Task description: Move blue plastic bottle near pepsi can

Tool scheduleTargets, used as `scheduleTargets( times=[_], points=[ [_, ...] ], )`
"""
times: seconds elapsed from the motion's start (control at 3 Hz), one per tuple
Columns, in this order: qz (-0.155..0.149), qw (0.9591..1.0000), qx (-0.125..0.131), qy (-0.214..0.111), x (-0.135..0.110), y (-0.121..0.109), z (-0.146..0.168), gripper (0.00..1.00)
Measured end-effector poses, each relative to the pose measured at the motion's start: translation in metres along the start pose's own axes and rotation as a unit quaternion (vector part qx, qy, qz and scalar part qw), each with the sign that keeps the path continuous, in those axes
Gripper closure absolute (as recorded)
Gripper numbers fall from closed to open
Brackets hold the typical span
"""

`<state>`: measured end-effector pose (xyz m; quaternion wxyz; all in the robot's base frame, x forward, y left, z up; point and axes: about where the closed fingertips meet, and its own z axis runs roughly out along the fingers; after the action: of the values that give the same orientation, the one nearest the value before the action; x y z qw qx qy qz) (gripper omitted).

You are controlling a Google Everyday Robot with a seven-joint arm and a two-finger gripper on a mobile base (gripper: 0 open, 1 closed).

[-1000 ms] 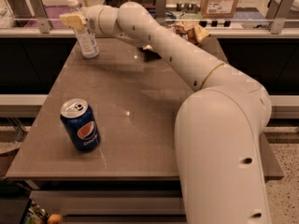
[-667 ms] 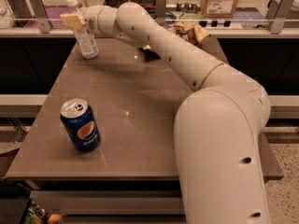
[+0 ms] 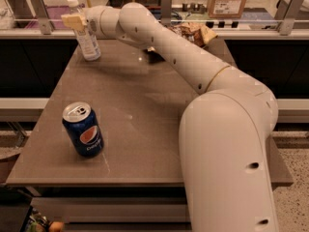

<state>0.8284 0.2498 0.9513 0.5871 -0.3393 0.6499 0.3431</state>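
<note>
Blue plastic bottle (image 3: 90,46) stands upright, the hand (image 3: 76,21) against its upper part.

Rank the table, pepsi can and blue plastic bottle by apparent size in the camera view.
Table.
Then pepsi can and blue plastic bottle: alike in height, the can nearer the camera, so unranked.
The gripper is at the bottle's neck.

Arm (image 3: 193,64) extends far forward, wrist turned left, gripper (image 3: 76,21) far left.
</note>
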Motion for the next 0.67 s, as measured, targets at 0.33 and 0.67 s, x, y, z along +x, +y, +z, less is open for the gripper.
scheduleTargets(
  times=[0.33, 0.67],
  points=[
    [0.004, 0.9999, -0.011, -0.013, -0.01, -0.001, -0.008, 1.0],
    [0.004, 0.9991, -0.014, -0.041, -0.032, -0.005, -0.045, 1.0]
  ],
)
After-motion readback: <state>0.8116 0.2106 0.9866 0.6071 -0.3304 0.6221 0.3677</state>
